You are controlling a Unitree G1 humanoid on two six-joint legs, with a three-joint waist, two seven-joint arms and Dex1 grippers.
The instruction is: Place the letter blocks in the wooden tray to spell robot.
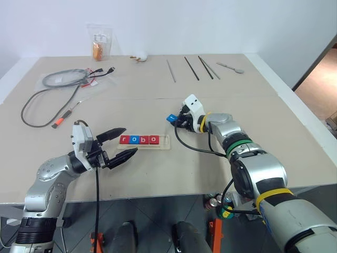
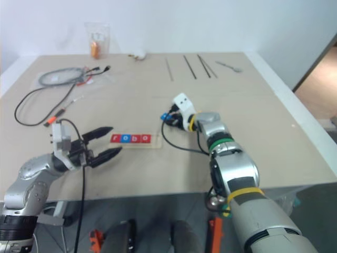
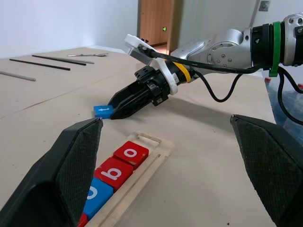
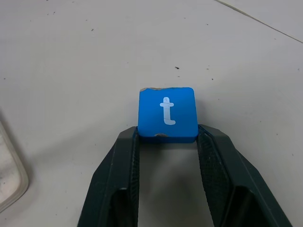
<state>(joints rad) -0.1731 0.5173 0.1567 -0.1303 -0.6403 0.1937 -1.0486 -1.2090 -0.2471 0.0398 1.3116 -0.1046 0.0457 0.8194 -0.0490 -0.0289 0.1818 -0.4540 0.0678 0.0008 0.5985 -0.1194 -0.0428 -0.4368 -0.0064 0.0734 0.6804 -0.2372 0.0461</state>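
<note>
Near the worktop's front edge, the left tool is hovering wide beside the pale wooden tray holding red-and-blue tiles r, o, b, o. Farther in, the right tool is pinching the blue square t tile.

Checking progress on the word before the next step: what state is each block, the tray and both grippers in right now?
Long pale-wood tray: flat on the table, holding four tiles, end slot free.
Red and blue square tiles r, o, b, o: seated in a row in the tray.
Blue square t tile: on the table, between the right gripper's fingers.
Right gripper: shut on the t tile.
Left gripper: open, empty.
</note>
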